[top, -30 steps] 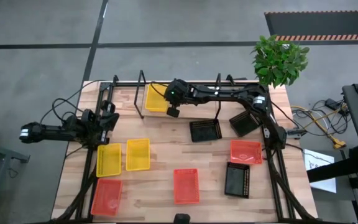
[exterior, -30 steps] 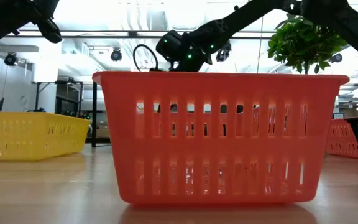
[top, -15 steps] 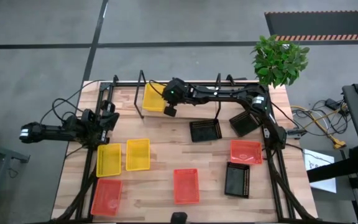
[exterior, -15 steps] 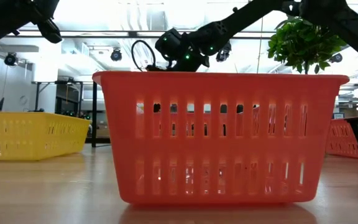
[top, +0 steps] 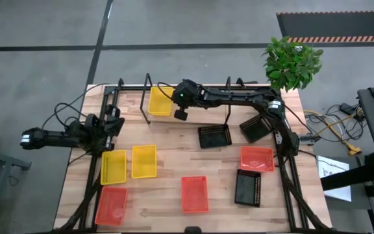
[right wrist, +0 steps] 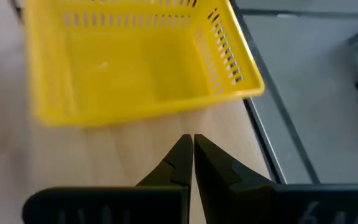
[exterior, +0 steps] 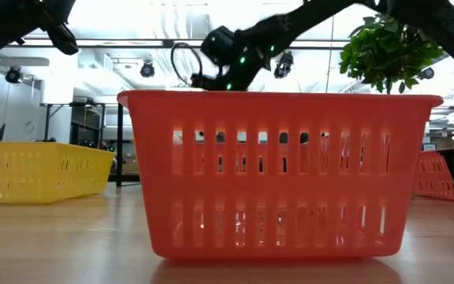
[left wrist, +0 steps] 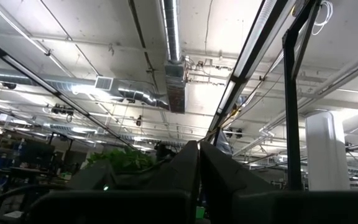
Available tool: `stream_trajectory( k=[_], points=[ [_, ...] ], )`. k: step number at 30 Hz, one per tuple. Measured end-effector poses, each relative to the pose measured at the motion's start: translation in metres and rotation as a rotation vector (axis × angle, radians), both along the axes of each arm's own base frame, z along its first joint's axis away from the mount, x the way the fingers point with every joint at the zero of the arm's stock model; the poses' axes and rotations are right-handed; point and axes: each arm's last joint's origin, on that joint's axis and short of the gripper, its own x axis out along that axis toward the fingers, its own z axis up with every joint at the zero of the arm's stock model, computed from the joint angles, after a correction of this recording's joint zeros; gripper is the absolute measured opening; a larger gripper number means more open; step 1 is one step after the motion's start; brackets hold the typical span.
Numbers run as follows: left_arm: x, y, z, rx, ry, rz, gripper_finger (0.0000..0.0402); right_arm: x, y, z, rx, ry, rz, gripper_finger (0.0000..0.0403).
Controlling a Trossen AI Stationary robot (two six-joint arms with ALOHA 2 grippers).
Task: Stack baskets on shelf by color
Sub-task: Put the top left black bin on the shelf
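Observation:
A yellow basket (top: 160, 101) sits by its bottom on the shelf (top: 148, 97) at the table's far edge, next to the left wire loop. My right gripper (top: 180, 113) hovers just near and right of it, shut and empty. In the right wrist view the shut right gripper (right wrist: 192, 142) points at the wood in front of the yellow basket (right wrist: 135, 59). My left gripper (top: 113, 123) waits at the table's left side, and the left wrist view shows the left gripper (left wrist: 199, 155) shut, aimed at the ceiling.
On the table lie two yellow baskets (top: 128, 164), orange baskets (top: 112, 205) (top: 194, 194) (top: 257, 158) and black baskets (top: 214, 136) (top: 255, 129) (top: 248, 187). A potted plant (top: 292, 62) stands at the far right corner. An orange basket (exterior: 278, 173) fills the low view.
My right gripper has risen a little, above the yellow basket's near side, as the low view shows. The left arm has kept still.

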Motion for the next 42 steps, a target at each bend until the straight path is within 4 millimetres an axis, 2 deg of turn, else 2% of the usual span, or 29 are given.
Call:
stream_trajectory(
  k=[4,10,17,23,27,33,38,42],
  points=[
    [0.000,0.000,0.000,-0.001,0.002,0.000,0.0000,-0.010,0.025,0.016,0.053,0.069,0.012,0.0008],
    [0.003,0.000,0.000,-0.003,0.019,-0.003,0.0000,-0.021,0.093,0.038,0.043,0.135,0.084,0.0008],
    [0.016,0.000,0.004,-0.006,0.093,-0.013,0.0000,-0.049,0.180,0.042,-0.064,0.103,0.146,0.0008],
    [0.027,-0.001,0.012,-0.002,0.136,-0.023,0.0000,-0.084,0.224,0.036,-0.068,-0.030,0.259,0.0008],
    [0.033,-0.001,0.022,0.006,0.135,-0.036,0.0000,-0.112,0.237,0.032,-0.052,-0.134,0.313,0.0008],
    [0.050,-0.002,0.029,-0.003,0.184,-0.062,0.0000,-0.154,0.237,0.025,-0.044,-0.258,0.350,0.0008],
    [0.074,-0.005,0.034,-0.019,0.257,-0.091,0.0000,-0.184,0.230,0.025,-0.039,-0.325,0.357,0.0008],
    [0.102,-0.010,0.036,-0.027,0.338,-0.115,0.0000,-0.204,0.225,0.030,-0.044,-0.371,0.376,0.0008]
  ],
)
